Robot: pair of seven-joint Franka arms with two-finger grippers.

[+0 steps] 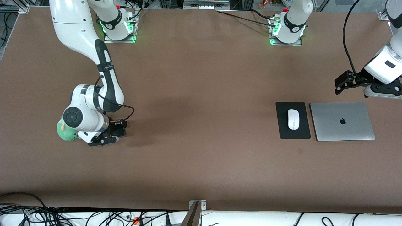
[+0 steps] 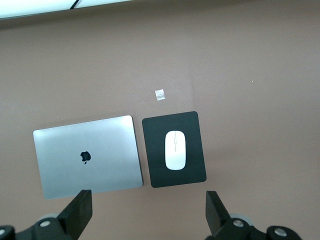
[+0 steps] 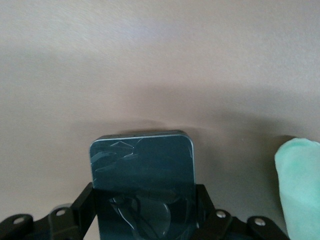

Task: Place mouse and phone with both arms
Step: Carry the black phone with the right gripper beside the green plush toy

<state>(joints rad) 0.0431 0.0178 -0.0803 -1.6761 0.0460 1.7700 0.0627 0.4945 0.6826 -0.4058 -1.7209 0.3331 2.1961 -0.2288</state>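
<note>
The white mouse [image 1: 293, 119] lies on a black mouse pad [image 1: 283, 128] toward the left arm's end of the table; it also shows in the left wrist view [image 2: 176, 150]. My left gripper [image 1: 344, 83] hangs open and empty in the air [image 2: 148, 205], over the table beside the pad. My right gripper [image 1: 105, 139] is down at the table toward the right arm's end. In the right wrist view it [image 3: 144, 197] is shut on the black phone [image 3: 142, 165], a finger against each side. The phone is partly hidden in the front view.
A closed silver laptop [image 1: 342, 121] lies beside the mouse pad [image 2: 155, 145], also in the left wrist view [image 2: 87, 157]. A green soft toy [image 1: 64, 130] sits right beside the right hand [image 3: 300, 180]. A small tape mark [image 1: 301, 151] is nearer the front camera than the pad.
</note>
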